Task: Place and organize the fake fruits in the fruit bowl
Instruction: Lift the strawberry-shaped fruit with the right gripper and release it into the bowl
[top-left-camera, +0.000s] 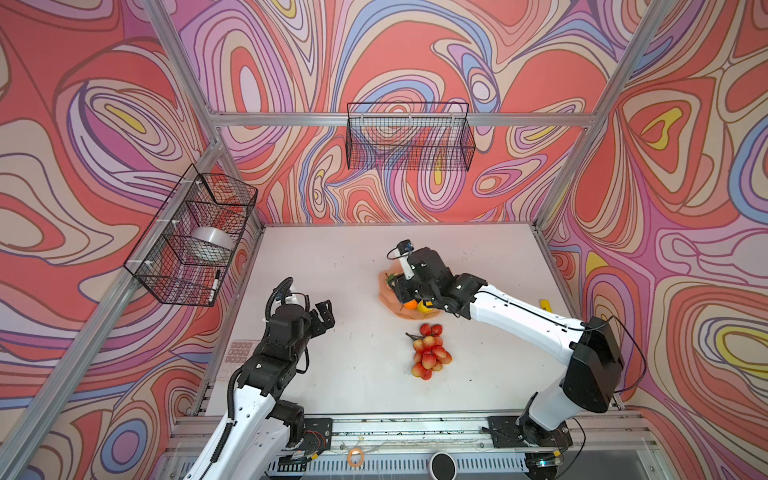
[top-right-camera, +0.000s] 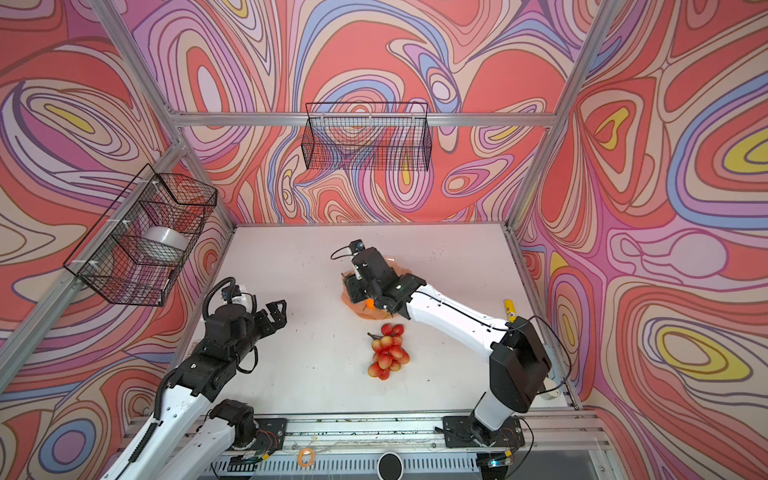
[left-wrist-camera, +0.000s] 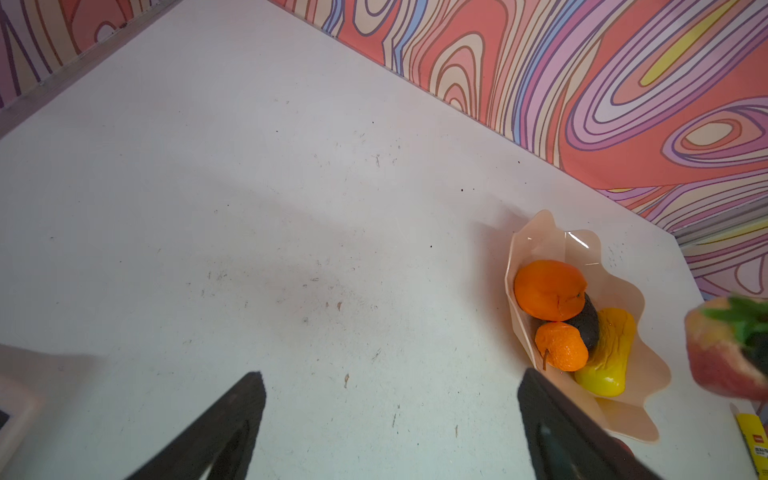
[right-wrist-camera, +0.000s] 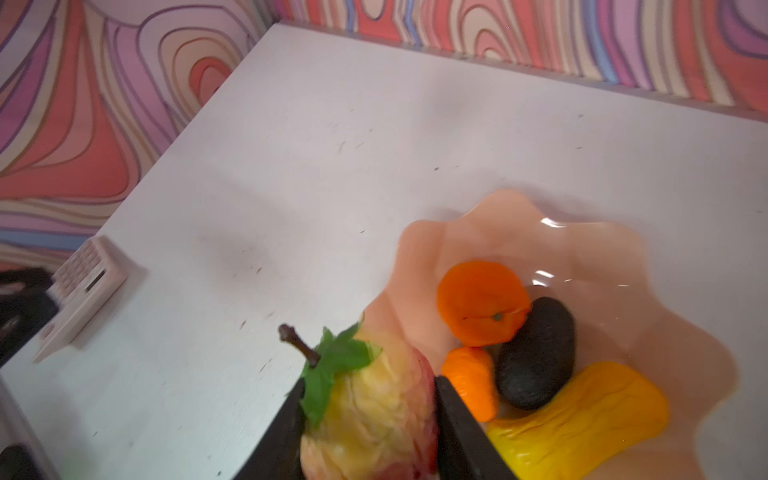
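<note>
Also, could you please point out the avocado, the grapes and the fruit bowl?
avocado (right-wrist-camera: 536, 353), right wrist view, middle of its dark skin.
grapes (top-left-camera: 430, 353), in a top view, centre of the bunch.
fruit bowl (right-wrist-camera: 498, 237), right wrist view, bare wall near its rim.

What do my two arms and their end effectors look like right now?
The left arm and right arm match: white link shells, black joint housings, thin black cables routed outside. A ribbed black hose loops over the left wrist. The left end effector and right end effector are matte black parallel fingers tapering to wedge tips. No readable markings.
</note>
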